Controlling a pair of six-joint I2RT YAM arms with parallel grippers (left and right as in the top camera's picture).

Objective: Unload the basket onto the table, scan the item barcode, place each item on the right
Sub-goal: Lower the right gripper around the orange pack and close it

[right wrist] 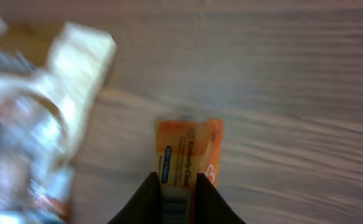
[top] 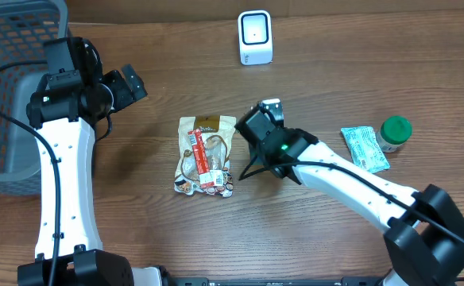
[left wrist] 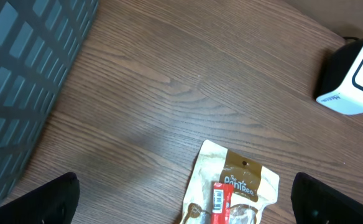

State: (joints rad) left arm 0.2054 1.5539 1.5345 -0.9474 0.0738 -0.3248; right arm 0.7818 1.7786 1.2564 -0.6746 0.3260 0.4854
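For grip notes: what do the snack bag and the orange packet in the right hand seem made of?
Snack bag: likely glossy plastic film, with a clear, glinting window. Orange packet: thick printed pack, film or paper; too blurred to tell.

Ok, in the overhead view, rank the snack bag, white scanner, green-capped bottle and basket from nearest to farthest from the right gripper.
From the right gripper:
1. Snack bag, right beside it, mid-table.
2. White scanner, at the far table edge.
3. Green-capped bottle, on the right arm's side.
4. Basket, by the left arm.
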